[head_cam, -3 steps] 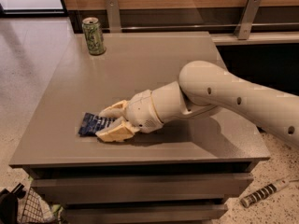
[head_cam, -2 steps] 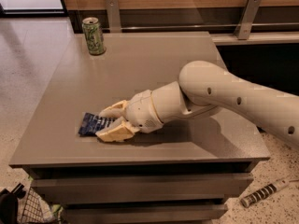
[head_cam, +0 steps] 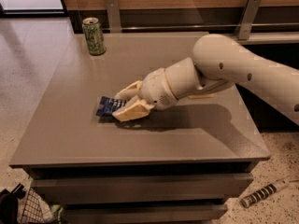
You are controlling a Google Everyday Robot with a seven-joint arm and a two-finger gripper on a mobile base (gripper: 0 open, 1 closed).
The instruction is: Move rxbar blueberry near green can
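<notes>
The rxbar blueberry (head_cam: 106, 105), a flat dark blue wrapper with white lettering, sits between the two cream fingers of my gripper (head_cam: 118, 106) near the middle of the grey table (head_cam: 187, 139). The gripper is shut on the bar and holds it just above the tabletop, with a shadow beneath it. The green can (head_cam: 94, 36) stands upright at the table's far left corner, well away from the gripper and beyond it.
The table's front edge lies well in front of the gripper. A wire basket (head_cam: 28, 210) sits on the floor at the bottom left. A striped cylindrical object (head_cam: 264, 193) lies on the floor at the right. A counter rail with metal brackets (head_cam: 247, 15) runs behind the table.
The gripper with the rxbar blueberry has shifted a little up and towards the far side of the table. The green can has not moved.
</notes>
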